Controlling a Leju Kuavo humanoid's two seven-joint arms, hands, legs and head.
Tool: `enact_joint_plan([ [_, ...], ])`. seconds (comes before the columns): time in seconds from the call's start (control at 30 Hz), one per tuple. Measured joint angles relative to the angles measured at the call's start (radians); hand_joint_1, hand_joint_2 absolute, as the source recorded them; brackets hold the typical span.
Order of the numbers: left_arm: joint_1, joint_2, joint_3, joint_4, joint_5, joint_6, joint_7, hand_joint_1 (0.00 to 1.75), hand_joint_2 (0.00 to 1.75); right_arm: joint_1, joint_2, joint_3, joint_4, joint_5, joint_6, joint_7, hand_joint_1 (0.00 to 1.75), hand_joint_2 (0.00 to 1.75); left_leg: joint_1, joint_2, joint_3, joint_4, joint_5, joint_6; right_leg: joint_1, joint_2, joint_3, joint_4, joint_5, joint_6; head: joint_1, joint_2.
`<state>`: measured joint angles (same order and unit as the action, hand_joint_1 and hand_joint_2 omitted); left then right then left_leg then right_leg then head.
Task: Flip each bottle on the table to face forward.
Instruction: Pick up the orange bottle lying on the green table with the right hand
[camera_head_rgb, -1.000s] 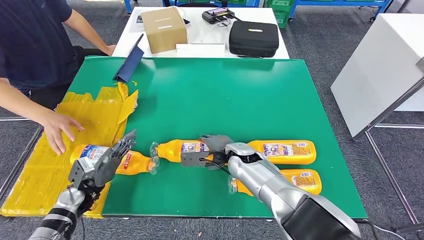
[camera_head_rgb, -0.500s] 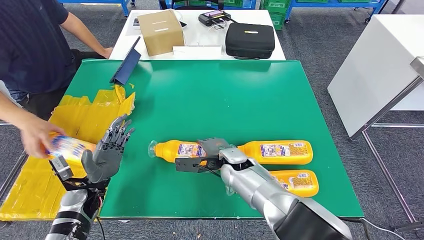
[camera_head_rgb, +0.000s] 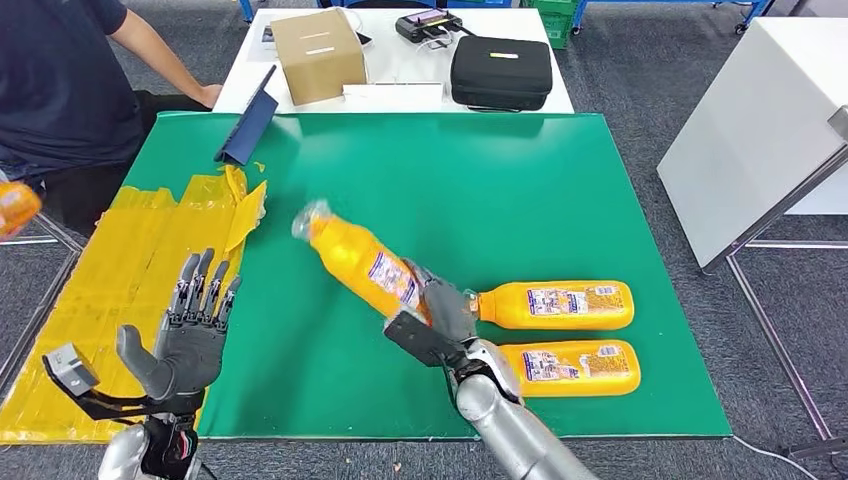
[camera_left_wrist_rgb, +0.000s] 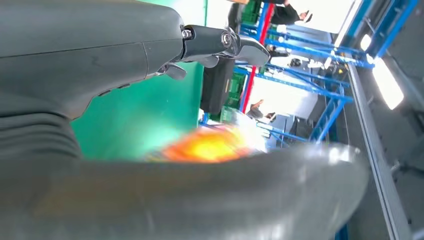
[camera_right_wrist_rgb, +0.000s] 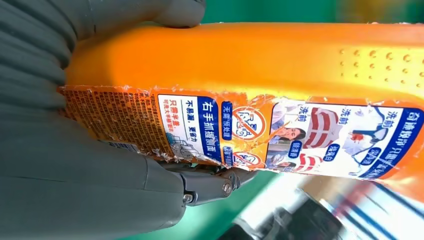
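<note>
Green worktop (camera_head_rgb: 520, 200) in a workshop, yellow sheet (camera_head_rgb: 120, 290) taped along its left side, white table behind with cardboard box (camera_head_rgb: 318, 42) and black case (camera_head_rgb: 500, 72). Person seated at far left.

Left hand (camera_head_rgb: 185, 335) raised past the sheet edge, fingers (camera_head_rgb: 205, 285) spread, holding nothing.

Right hand (camera_head_rgb: 440, 325): fingers clenched round the base end of an orange bottle (camera_head_rgb: 365, 265), lifted and angled, cap end pointing away up-left from the fingers. Right wrist view shows label (camera_right_wrist_rgb: 280, 135) side against the fingers, its edges torn.

Just right of those fingers, two more orange bottles (camera_head_rgb: 555, 305) (camera_head_rgb: 565, 365) lie flat, labels up.

Risks, my read: grip sits at one end, so the long bottle could lever out or twist mid-flip. Smooth plastic and a peeling label don't help. Setting down close by could knock the nearest lying bottle.
</note>
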<state>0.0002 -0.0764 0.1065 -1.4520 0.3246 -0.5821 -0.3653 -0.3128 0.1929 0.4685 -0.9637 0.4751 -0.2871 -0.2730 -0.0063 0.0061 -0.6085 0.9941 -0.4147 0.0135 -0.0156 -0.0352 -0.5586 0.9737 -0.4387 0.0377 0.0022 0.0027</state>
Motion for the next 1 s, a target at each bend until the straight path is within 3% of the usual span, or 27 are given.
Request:
enact_joint_plan([
  [0.13,0.037,-0.023,-0.009,-0.057,-0.032,0.053,0.007,0.00,1.75,0.096,0.015,-0.015,-0.235,-0.029,0.031,-0.023,1.75,1.75,0.000,0.000,-0.005,0.000,0.000,0.000,0.000,0.000,-0.005,0.000,0.000,0.000,0.000,0.000],
  [0.27,0.055,-0.038,-0.037,-0.096,-0.069,0.086,0.005,0.00,1.75,0.139,0.030,0.024,-0.344,0.017,0.036,-0.027,1.75,1.75,0.000,0.000,-0.006,0.000,-0.001,0.000,0.000,0.000,-0.006,0.000,0.000,0.000,0.000,0.000],
  [0.63,0.098,-0.048,-0.138,-0.171,-0.153,0.110,-0.027,0.00,1.75,0.151,0.053,0.175,-0.367,0.089,0.067,0.014,1.75,1.75,0.000,0.000,-0.006,0.000,0.000,0.000,0.000,0.000,-0.006,0.000,0.000,0.000,0.000,0.000],
  [1.0,0.114,-0.048,-0.169,-0.193,-0.157,0.103,-0.035,0.00,1.75,0.150,0.054,0.234,-0.347,0.120,0.106,0.050,1.75,1.75,0.000,0.000,-0.006,0.000,-0.001,0.000,0.000,0.000,-0.006,0.000,-0.001,0.000,0.000,0.000],
])
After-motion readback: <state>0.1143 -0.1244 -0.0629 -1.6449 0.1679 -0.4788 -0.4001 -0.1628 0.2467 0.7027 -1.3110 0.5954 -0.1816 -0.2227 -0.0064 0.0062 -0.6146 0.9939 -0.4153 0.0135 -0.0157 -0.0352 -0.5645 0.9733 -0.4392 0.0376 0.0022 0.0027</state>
